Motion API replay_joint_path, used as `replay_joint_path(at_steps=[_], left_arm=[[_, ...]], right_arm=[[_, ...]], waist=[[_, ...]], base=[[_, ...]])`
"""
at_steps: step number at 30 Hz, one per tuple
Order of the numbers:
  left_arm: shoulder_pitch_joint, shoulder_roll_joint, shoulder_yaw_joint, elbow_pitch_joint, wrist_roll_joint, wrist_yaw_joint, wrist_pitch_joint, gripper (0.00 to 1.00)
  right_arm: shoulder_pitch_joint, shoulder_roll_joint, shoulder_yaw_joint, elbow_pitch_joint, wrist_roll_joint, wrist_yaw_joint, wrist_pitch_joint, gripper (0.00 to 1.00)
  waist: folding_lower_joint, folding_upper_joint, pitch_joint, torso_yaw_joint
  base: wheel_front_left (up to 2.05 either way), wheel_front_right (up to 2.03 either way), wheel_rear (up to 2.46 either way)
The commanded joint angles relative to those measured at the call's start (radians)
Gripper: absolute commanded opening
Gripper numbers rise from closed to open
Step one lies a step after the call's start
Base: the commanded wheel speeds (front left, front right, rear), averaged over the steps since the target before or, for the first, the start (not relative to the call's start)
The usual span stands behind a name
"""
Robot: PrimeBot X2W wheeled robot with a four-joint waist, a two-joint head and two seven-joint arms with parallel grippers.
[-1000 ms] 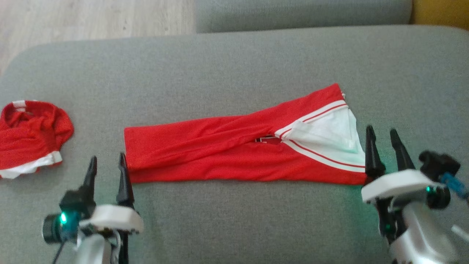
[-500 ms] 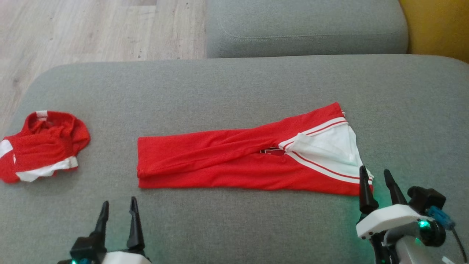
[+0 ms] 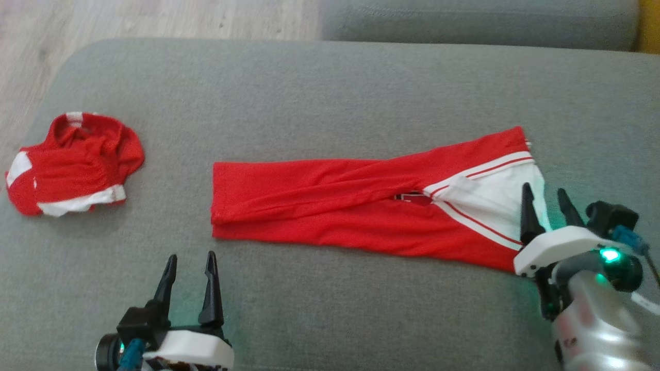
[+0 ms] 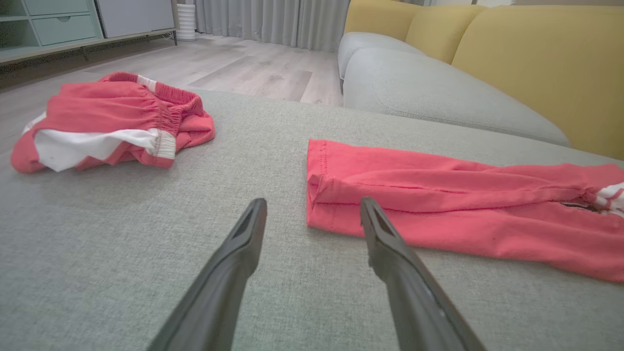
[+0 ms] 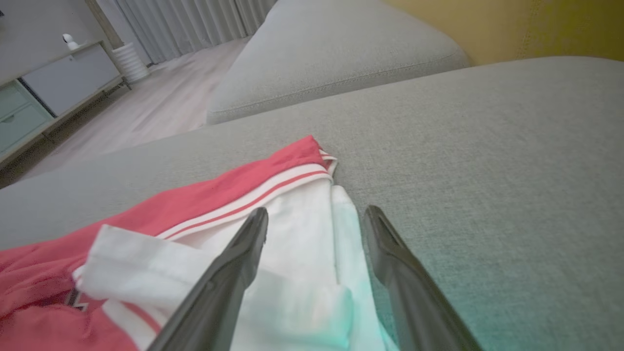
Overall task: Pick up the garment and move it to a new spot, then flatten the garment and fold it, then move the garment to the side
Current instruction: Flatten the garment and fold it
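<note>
- Seat cushion (image 3: 330,87), grey and broad: the working surface, everything else lies on it.
- Garment (image 3: 335,206), red, spread across the cushion's middle as a long narrow strip, its sides already turned in lengthwise. Plain hem end (image 3: 221,201) at one extreme, white panel (image 3: 495,196) with striped trim at the other. Ridges run along the middle, so it is not fully flat.
- Red bundle (image 3: 77,162), a second crumpled piece, well apart from the garment, out past its hem end. Judged to have no part in this step.
- Right gripper (image 3: 543,188): jaws spread wide, nothing held. It sits at the garment's white-panel end, one finger over the cloth and the other off its edge. Cannot tell whether it touches or is just above.
- Left gripper (image 3: 191,255): jaws spread wide, empty. It is near the garment's hem end, on the robot's side of it and apart from the cloth.
- Judgement: fold step in hand. Lengthwise fold done, crosswise fold not yet made.
- Next move, likely: the right claw pinches its own end through all layers, then one end is carried over onto the other. The loose white flap could slip from a shallow pinch.
</note>
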Motion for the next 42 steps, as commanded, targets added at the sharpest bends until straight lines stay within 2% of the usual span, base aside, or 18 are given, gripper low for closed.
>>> replay_joint_path(at_steps=[1, 5, 8, 13, 17, 18, 19, 21, 25, 31, 34, 37, 42], left_arm=[[-0.036, 0.002, 0.023, -0.022, -0.005, -0.001, -0.01, 1.0], [-0.048, 0.002, 0.016, -0.009, -0.015, -0.002, -0.01, 1.0], [-0.054, 0.002, 0.015, -0.003, -0.022, -0.003, -0.01, 1.0], [-0.057, 0.002, 0.009, 0.0, -0.031, -0.001, -0.01, 1.0], [-0.057, 0.002, 0.004, 0.003, -0.04, 0.0, -0.01, 1.0], [-0.057, 0.002, 0.004, 0.003, -0.04, 0.0, -0.01, 1.0], [-0.057, 0.002, 0.004, 0.004, -0.041, 0.0, -0.01, 1.0], [-0.057, 0.002, 0.004, 0.007, -0.045, 0.0, -0.01, 1.0], [-0.049, 0.002, 0.002, 0.021, -0.056, -0.007, -0.01, 1.0], [-0.014, 0.002, -0.014, 0.037, -0.075, -0.015, -0.01, 1.0], [0.001, 0.002, -0.026, 0.042, -0.085, -0.018, -0.01, 1.0], [0.01, 0.002, -0.04, 0.045, -0.091, -0.017, -0.01, 1.0], [0.011, 0.002, -0.065, 0.057, -0.097, -0.019, -0.01, 1.0]], right_arm=[[-0.046, -0.017, 0.002, 0.022, -0.014, 0.004, -0.006, 1.0], [-0.107, -0.032, -0.03, 0.137, -0.022, 0.004, 0.01, 1.0], [-0.126, -0.022, -0.018, 0.192, 0.002, 0.004, 0.016, 1.0], [-0.11, 0.01, 0.09, 0.211, 0.103, 0.004, 0.043, 1.0], [-0.066, 0.021, 0.234, 0.159, 0.249, 0.004, 0.102, 1.0], [-0.066, 0.021, 0.234, 0.159, 0.249, 0.004, 0.102, 1.0], [-0.058, 0.018, 0.259, 0.145, 0.279, 0.004, 0.113, 0.84], [-0.048, -0.004, 0.299, 0.123, 0.322, 0.004, 0.115, 0.0], [-0.052, -0.065, 0.312, 0.129, 0.368, 0.004, 0.05, 0.0], [-0.055, -0.161, 0.243, 0.157, 0.379, 0.004, -0.008, 0.0], [-0.048, -0.196, 0.216, 0.112, 0.354, 0.004, -0.01, 0.0], [-0.032, -0.184, 0.219, 0.02, 0.317, 0.004, -0.011, 0.0], [-0.004, -0.088, 0.317, -0.107, 0.319, 0.004, -0.011, 0.0]], waist=[[-0.0003, 0.0, 0.024, 0.023], [-0.0003, 0.0, 0.044, 0.04], [-0.0003, 0.0, 0.049, 0.047], [-0.0003, 0.0, 0.047, 0.05], [-0.0003, 0.0, 0.04, 0.043], [-0.0003, 0.0, 0.04, 0.043], [-0.0003, 0.0, 0.039, 0.041], [-0.0003, 0.0, 0.035, 0.036], [-0.0003, 0.0, 0.015, 0.025], [-0.0003, 0.0, -0.041, 0.0], [-0.0003, 0.0, -0.062, -0.013], [-0.0003, 0.0, -0.075, -0.021], [-0.0003, 0.0, -0.09, -0.009]], base=[[0.0, 0.0, 0.0], [0.0, 0.0, 0.0], [0.0, 0.0, 0.0], [0.0, 0.0, 0.0], [0.0, 0.0, 0.0], [0.0, 0.0, 0.0], [0.0, 0.0, 0.0], [0.0, 0.0, 0.0], [0.0, 0.0, 0.0], [0.0, 0.0, 0.0], [0.0, 0.0, 0.0], [0.0, 0.0, 0.0], [0.0, 0.0, 0.0]])
